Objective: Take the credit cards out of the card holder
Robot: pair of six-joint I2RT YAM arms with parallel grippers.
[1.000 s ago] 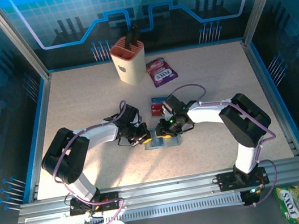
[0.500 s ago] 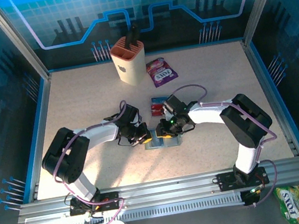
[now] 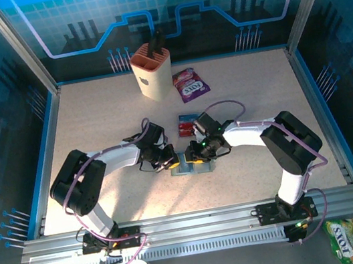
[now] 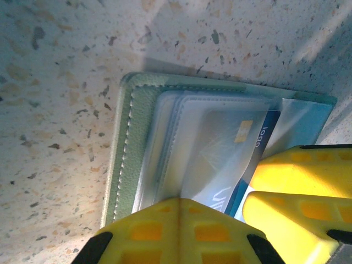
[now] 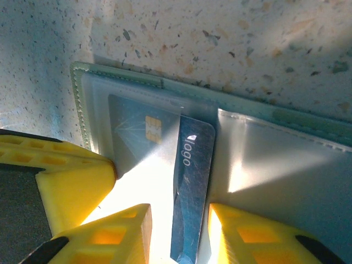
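Room to move: the card holder (image 3: 191,169) lies flat just below centre of the overhead view, well clear of the blue rim on either side and of the rail at the bottom. Open table (image 3: 94,125) lies left, right and below it. Near it, just above, the loose cards (image 3: 186,125), red and blue, lie together. Further up sit a purple candy packet (image 3: 190,84) and a beige slotted cup (image 3: 152,74) by the back edge.

Both claws meet over the holder. Left gripper (image 4: 179,206): fingers pressed together, nothing between them, tips at the clear sleeve. Right gripper (image 5: 179,220): jaws narrowly apart, straddling the bare strip of a blue card (image 5: 192,159) that shows beside the sleeve's edge.

Surface: pale speckled top, hard glare across the plastic. Blue printed panels wall the cell.

Hard to read: I can't tell whether either right pad bears on the card. Its lower end is cut off by the frame, and the rest is clouded under plastic. From overhead, the arms cover most of the holder.
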